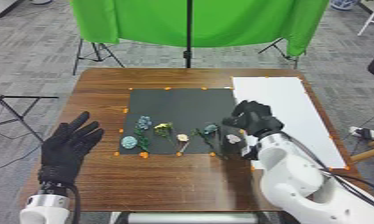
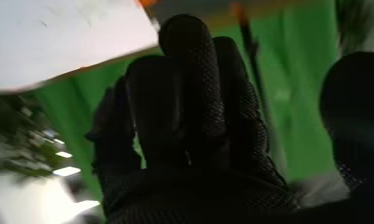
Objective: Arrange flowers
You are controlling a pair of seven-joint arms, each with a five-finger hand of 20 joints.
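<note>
Flowers lie on the dark grey mat (image 1: 170, 97): a round pale-blue bloom (image 1: 128, 142), a blue stem flower (image 1: 144, 122), a yellow flower (image 1: 162, 127), a pale pink flower (image 1: 183, 137), a blue-grey flower (image 1: 210, 129) with a dark stem, and a small pinkish-white bloom (image 1: 233, 138) near the mat's right edge. My right hand (image 1: 253, 117) is above the line between mat and white sheet, behind the small bloom. In the right wrist view my right hand (image 2: 197, 130) has its fingers extended, holding nothing. My left hand (image 1: 68, 147) is open at the table's left side, palm down.
A white sheet (image 1: 277, 100) covers the table's right part, held by orange tape. The brown wooden table (image 1: 166, 185) extends in front of the mat. A green cloth (image 1: 148, 22) hangs on a stand beyond the far edge.
</note>
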